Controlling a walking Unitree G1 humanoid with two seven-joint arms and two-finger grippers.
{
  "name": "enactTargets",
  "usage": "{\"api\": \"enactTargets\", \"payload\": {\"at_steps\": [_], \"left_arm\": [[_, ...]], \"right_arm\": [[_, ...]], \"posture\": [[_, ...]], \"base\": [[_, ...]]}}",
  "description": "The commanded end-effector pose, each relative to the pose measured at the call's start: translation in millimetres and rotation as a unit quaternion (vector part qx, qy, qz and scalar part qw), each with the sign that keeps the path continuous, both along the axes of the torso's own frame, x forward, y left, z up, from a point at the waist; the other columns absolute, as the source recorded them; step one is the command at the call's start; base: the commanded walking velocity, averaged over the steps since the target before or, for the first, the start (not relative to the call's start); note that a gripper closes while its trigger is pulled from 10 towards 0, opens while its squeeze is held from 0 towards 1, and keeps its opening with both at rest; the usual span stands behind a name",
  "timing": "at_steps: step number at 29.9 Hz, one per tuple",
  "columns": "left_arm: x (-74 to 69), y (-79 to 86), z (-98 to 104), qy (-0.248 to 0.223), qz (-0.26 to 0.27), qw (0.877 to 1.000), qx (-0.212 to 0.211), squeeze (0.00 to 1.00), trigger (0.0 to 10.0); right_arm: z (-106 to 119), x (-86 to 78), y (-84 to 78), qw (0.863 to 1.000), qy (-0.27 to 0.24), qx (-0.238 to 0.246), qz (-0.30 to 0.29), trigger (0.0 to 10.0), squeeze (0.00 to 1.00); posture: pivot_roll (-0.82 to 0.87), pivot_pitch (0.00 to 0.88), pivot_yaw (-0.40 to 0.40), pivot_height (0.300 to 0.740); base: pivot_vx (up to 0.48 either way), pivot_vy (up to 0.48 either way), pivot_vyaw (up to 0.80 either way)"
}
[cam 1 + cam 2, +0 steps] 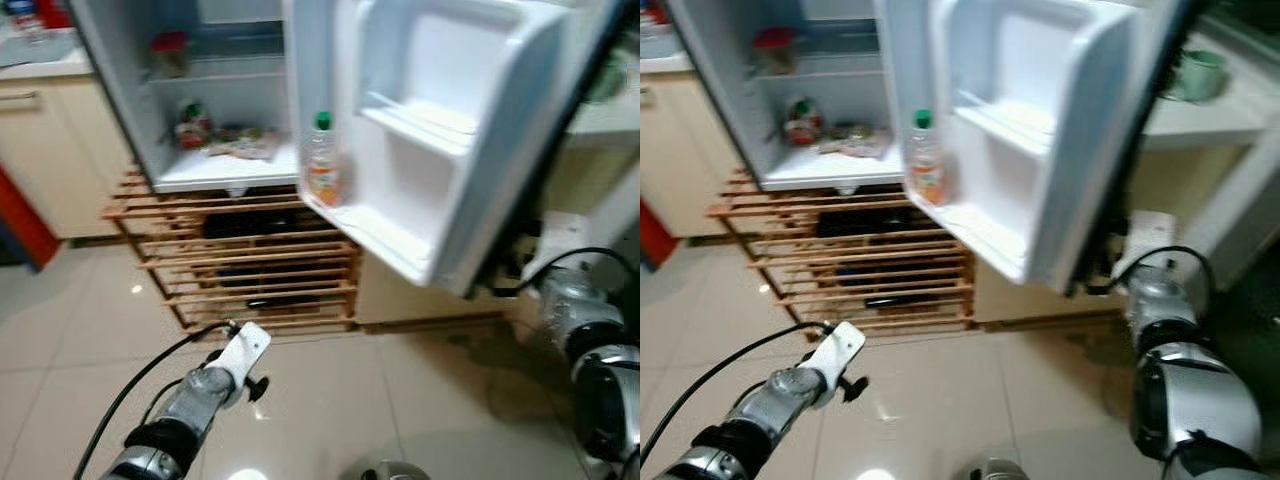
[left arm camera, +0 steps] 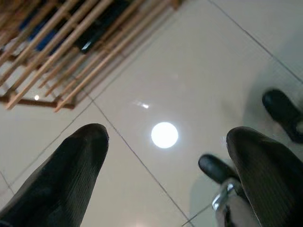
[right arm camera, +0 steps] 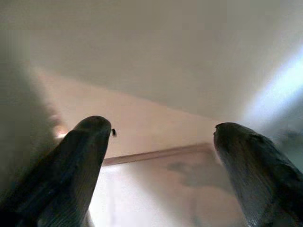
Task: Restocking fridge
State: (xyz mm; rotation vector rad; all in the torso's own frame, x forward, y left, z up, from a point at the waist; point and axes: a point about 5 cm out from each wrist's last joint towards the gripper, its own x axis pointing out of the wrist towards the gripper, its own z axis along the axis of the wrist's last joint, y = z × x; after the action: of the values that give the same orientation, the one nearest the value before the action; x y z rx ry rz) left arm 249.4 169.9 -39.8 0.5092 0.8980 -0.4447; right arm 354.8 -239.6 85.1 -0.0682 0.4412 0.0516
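In fridge door, bottle.

My arms were silver metal with black joints. A black cable ran along my left arm, and both grippers had long black ribbed fingers.

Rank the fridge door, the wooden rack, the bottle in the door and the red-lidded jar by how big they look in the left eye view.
1. Fridge door
2. Wooden rack
3. Bottle
4. Red-lidded jar, though it sits farther back, so its true size against the bottle is unsure.
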Motion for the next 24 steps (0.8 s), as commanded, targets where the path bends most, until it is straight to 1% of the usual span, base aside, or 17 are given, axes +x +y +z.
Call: {"api": "enactTargets", "payload": {"at_steps": [1, 2, 3, 4, 5, 6, 8, 9, 12, 14, 16, 18, 20, 21, 22, 23, 24], "left_arm": [[-4.4, 0.6, -4, 0.008, -0.015, 1.000, 0.003, 0.00, 10.0], [-4.4, 0.6, -4, 0.008, -0.015, 1.000, 0.003, 0.00, 10.0], [-6.3, 0.1, -5, 0.013, -0.018, 1.000, 0.000, 0.00, 10.0], [-7.9, -0.4, -7, 0.016, -0.021, 1.000, -0.002, 0.00, 10.0], [-8.9, -0.6, -8, 0.017, -0.023, 1.000, -0.004, 0.00, 10.0], [-10.1, -2.3, -9, 0.017, -0.025, 1.000, -0.006, 0.00, 10.0], [-11.5, -4.8, -11, 0.018, -0.026, 0.999, -0.009, 0.00, 10.0], [-14.3, -11.0, -13, 0.020, -0.032, 0.999, -0.015, 0.00, 10.0], [-17.6, -16.8, -16, 0.025, -0.037, 0.999, -0.020, 0.00, 10.0], [-20.1, -18.5, -18, 0.029, -0.038, 0.999, -0.020, 0.00, 10.0], [-25.6, -18.5, -22, 0.040, -0.040, 0.998, -0.017, 0.00, 10.0], [-28.7, -18.4, -24, 0.044, -0.041, 0.998, -0.016, 0.00, 10.0], [-32.6, -21.0, -27, 0.041, -0.035, 0.998, -0.022, 0.00, 10.0], [-27.4, -29.7, -23, 0.003, -0.020, 0.999, -0.045, 0.00, 10.0], [-19.5, -36.5, -17, -0.032, -0.003, 0.997, -0.069, 0.00, 10.0], [-14.1, -40.8, -13, -0.056, 0.009, 0.995, -0.085, 0.00, 10.0], [-0.6, -52.6, -1, -0.101, 0.023, 0.988, -0.116, 0.00, 10.0]], "right_arm": [[25, 12.7, 51.7, 0.984, -0.048, 0.033, 0.166, 10.0, 0.00], [25, 12.7, 51.7, 0.984, -0.048, 0.033, 0.166, 10.0, 0.00], [32, 4.0, 69.5, 0.968, -0.058, 0.068, 0.235, 10.0, 0.00], [41, -10.7, 86.3, 0.946, -0.065, 0.114, 0.296, 10.0, 0.00], [47, -23.9, 99.0, 0.926, -0.066, 0.146, 0.341, 10.0, 0.00], [50, -34.0, 105.5, 0.914, -0.064, 0.165, 0.364, 10.0, 0.00], [48, -38.4, 106.0, 0.912, -0.059, 0.177, 0.366, 10.0, 0.00], [36, -34.4, 95.8, 0.927, -0.041, 0.180, 0.325, 10.0, 0.00], [17, -29.2, 82.8, 0.947, -0.016, 0.175, 0.267, 10.0, 0.00], [11, -30.4, 79.6, 0.952, -0.009, 0.176, 0.250, 10.0, 0.00], [10, -37.5, 80.5, 0.954, -0.001, 0.171, 0.247, 10.0, 0.00], [12, -42.3, 81.7, 0.954, 0.004, 0.169, 0.246, 10.0, 0.00], [14, -44.4, 81.4, 0.960, -0.004, 0.158, 0.233, 10.0, 0.00], [16, -34.2, 71.1, 0.977, -0.048, 0.108, 0.176, 10.0, 0.00], [19, -27.7, 62.9, 0.985, -0.084, 0.069, 0.132, 10.0, 0.00], [21, -24.2, 57.8, 0.988, -0.107, 0.043, 0.105, 10.0, 0.00], [22, -21.3, 48.6, 0.990, -0.127, 0.039, 0.046, 10.0, 0.00]], "posture": [[-0.13, 0.000, 0.039, 0.740], [-0.13, 0.000, 0.039, 0.740], [-0.14, 0.000, 0.039, 0.740], [-0.15, 0.000, 0.040, 0.740], [-0.15, 0.000, 0.042, 0.740], [-0.16, 0.000, 0.043, 0.740], [-0.17, 0.000, 0.044, 0.740], [-0.17, 0.000, 0.042, 0.740], [-0.17, 0.000, 0.042, 0.740], [-0.17, 0.000, 0.042, 0.740], [-0.17, 0.000, 0.043, 0.740], [-0.17, 0.000, 0.041, 0.740], [-0.17, 0.000, 0.041, 0.740], [-0.17, 0.000, 0.041, 0.740], [-0.15, 0.000, 0.031, 0.740], [-0.15, 0.000, 0.030, 0.740], [-0.14, 0.000, 0.023, 0.740]], "base": [[0.000, 0.000, 0.00], [0.000, 0.000, 0.00], [0.000, 0.000, 0.00], [0.000, 0.000, 0.00], [0.000, 0.000, 0.00], [0.000, 0.000, 0.00], [0.000, 0.000, 0.00], [0.000, 0.000, 0.00], [0.000, 0.000, 0.00], [0.000, 0.000, 0.00], [0.000, 0.000, 0.00], [0.000, 0.000, 0.00], [0.000, 0.000, 0.00], [0.000, 0.000, 0.00], [0.000, 0.000, 0.00], [0.000, 0.000, 0.00], [0.000, 0.000, 0.00]]}}
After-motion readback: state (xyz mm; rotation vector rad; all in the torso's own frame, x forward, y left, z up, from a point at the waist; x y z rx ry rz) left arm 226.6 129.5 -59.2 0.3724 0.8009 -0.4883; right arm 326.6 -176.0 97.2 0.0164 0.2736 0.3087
